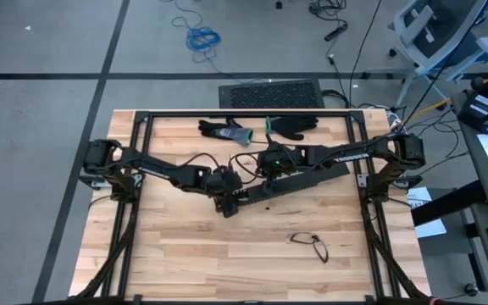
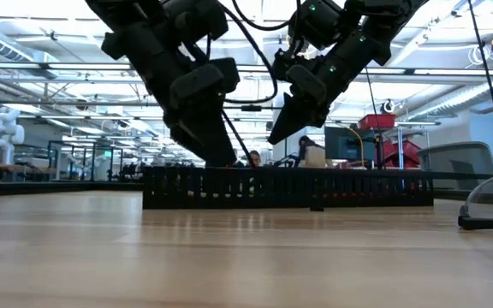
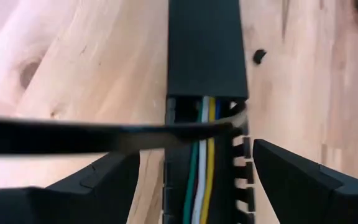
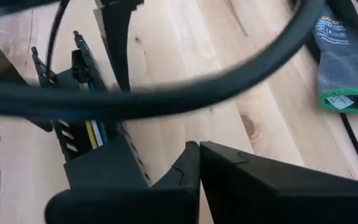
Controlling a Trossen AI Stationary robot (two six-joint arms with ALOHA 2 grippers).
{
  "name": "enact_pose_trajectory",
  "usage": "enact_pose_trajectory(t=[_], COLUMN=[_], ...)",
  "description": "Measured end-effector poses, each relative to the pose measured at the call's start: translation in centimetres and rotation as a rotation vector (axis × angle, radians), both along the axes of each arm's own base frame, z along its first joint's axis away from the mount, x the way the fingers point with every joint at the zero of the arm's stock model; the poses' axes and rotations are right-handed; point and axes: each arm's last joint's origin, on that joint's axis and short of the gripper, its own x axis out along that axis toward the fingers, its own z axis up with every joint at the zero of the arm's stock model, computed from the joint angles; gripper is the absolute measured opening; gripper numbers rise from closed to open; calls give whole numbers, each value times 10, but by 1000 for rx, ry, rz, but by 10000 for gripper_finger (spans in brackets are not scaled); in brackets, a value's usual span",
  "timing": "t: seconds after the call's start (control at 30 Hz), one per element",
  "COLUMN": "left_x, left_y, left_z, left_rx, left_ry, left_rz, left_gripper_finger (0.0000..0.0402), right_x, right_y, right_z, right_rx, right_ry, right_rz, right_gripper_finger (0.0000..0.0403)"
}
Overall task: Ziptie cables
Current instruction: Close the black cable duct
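Cables [image 3: 202,174] are sitting inside the long black slotted duct [image 1: 291,184], which lies at a slant across the middle of the wooden table [image 1: 185,254]. From the left wrist view you can see green, white, yellow and blue wires running side by side down the open channel, then going under the part of the duct that has its cover on. A black strap [image 3: 104,134] curves across the duct right where the cover ends.

Left gripper [image 3: 194,177] is down at the open end of the duct with its fingers spread wide, one on each side of the slotted walls — nothing pinched between them as far as I can see. In the low view it reaches down to the duct's top edge.

Right gripper [image 4: 194,158] has its fingers pressed together, hovering just beside the duct further along, near the covered section. Can't see anything held in it. A thick black cord swings across the front of its camera view.

Other stuff on the table: a grey glove with a green cuff [image 1: 230,131] and a black glove [image 1: 296,125] near the far edge — plus a pair of glasses [image 1: 310,245] lying well apart toward the near side.
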Motion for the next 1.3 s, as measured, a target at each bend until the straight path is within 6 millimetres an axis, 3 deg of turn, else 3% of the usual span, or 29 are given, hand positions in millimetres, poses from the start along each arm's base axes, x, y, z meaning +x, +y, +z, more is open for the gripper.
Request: enact_pose_trajectory(t=[0.6,1.3], left_x=[5,8], left_y=[-1,0], left_z=[-20,-23], left_rx=[3,50], left_ry=[54,41], left_rz=[-3,-33], left_gripper_finger=[302,222], right_x=[-1,0], right_y=[-5,-9], right_z=[0,2], right_rx=[-6,-5], right_ry=[-1,-27], right_rz=[-11,-23], right_gripper_finger=[0,0])
